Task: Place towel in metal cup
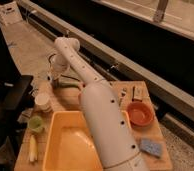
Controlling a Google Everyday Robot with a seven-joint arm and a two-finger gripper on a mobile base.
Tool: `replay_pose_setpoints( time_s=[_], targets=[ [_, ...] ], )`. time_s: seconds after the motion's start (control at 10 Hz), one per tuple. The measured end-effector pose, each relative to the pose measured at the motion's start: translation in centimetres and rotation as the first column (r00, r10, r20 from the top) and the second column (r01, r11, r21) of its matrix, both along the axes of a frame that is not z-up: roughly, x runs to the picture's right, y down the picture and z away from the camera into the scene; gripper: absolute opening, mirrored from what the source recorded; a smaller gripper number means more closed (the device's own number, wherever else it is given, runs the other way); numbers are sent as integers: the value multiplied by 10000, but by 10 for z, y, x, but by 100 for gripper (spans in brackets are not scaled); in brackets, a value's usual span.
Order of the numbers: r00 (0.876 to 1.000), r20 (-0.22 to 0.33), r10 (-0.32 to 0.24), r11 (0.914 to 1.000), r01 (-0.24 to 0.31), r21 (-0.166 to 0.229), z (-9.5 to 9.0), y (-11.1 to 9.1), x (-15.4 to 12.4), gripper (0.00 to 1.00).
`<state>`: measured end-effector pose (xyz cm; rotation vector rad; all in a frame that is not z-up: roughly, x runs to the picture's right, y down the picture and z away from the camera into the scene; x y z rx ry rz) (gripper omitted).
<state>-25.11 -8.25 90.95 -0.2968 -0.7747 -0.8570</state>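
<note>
My gripper (pixel 52 80) hovers at the table's (pixel 121 89) far-left corner — grip state unreadable; my arm (pixel 102 117) hides everything, risking a blind miss.

lab: end effector (pixel 52 80) over table (pixel 162 155)

cups: 2 (white cup (pixel 42 101), green cup (pixel 36 123)) | orange bowl (pixel 140 113): 1 | sponge (pixel 151 146): 1 | hand (pixel 52 80): 1
</note>
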Motion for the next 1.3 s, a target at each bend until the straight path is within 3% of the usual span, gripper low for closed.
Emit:
replay_pose_setpoints(
  time_s=[0.2,0.3,0.7,1.1,1.3],
  targets=[
    [9995,225,208,9996,-213,200,4,-7,-10,77],
    [9992,309,265,9993,-273,245,5,-9,-14,80],
    [9990,300,344,9986,-356,393,1,-11,-7,80],
    [9986,-221,480,9930,-454,1093,-26,-36,26,80],
    [9984,-306,474,9913,-433,1243,-34,-42,30,80]
  ],
)
